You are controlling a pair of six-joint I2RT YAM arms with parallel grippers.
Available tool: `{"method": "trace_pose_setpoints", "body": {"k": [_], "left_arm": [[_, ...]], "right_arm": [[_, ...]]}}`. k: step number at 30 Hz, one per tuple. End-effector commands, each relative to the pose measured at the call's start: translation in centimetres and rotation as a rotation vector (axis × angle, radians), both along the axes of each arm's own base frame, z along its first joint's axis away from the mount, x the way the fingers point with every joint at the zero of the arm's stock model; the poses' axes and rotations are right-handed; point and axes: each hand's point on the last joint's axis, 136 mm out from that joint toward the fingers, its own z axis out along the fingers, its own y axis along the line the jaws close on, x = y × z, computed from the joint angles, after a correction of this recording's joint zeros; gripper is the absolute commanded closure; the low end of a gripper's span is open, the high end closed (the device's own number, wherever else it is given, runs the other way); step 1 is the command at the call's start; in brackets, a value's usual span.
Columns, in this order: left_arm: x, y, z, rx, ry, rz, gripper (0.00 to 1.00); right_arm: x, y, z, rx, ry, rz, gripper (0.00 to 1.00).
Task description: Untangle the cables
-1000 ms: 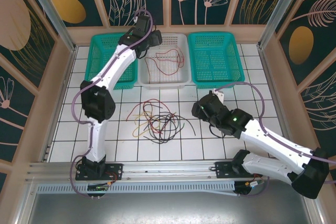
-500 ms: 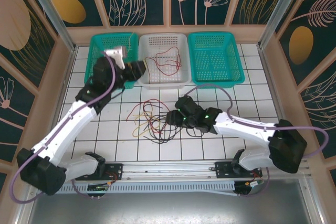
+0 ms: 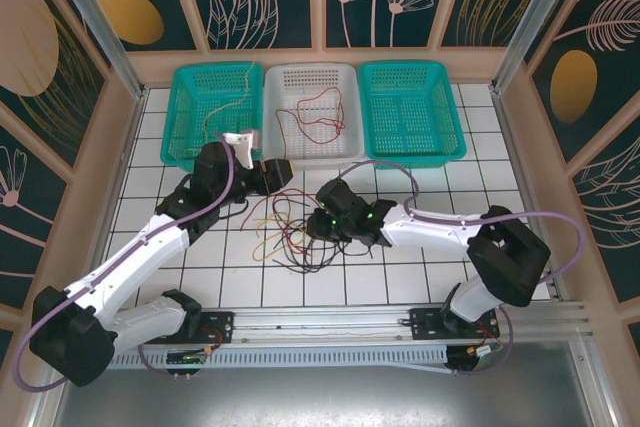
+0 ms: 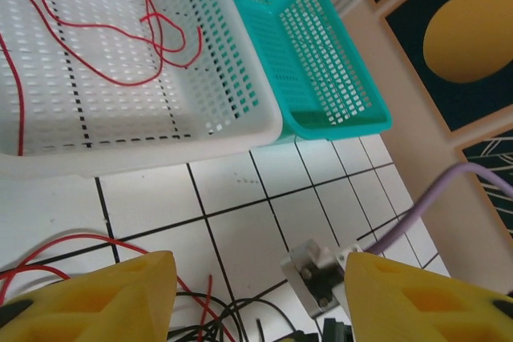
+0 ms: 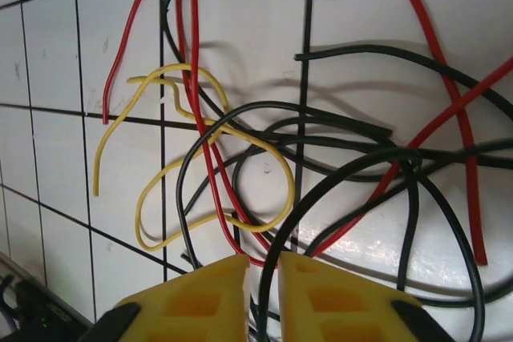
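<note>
Top external: cables heaped mid-table (right gripper pinching one), bare tiles around

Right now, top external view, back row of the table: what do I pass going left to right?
Left teal basket → white basket, with a red cable lying in it → right teal basket.

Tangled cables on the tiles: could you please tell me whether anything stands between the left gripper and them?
Nothing visible does. The left gripper hangs open at the far-left edge of the cables, and only bare table shows between its fingers and the nearest red and black strands.
</note>
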Motion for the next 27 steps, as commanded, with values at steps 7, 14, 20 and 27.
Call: {"method": "trace_pose_setpoints", "body": {"k": [7, 14, 20, 27], "left_arm": [[-1.6, -2.5, -1.2, -0.060, 0.015, -0.085, 0.44], [-2.6, -3.8, 0.3, -0.168, -0.019, -0.154, 0.43], [-4.7, -5.7, 3.9, -0.334, -0.119, -0.272, 0.38], [-6.6, -7.9, 7.2, -0.411, -0.223, -0.422, 0.30]], "right_arm": [[2.6, 0.4, 6.9, 0.061, -0.205, 0.003, 1.00], [2.3, -1.4, 13.5, 0.162, -0.389, -0.015, 1.00], [2.3, -4.2, 20.4, 0.258, -0.572, -0.078, 1.00], [2.4, -5.9, 26.1, 0.301, -0.721, -0.094, 1.00]]}}
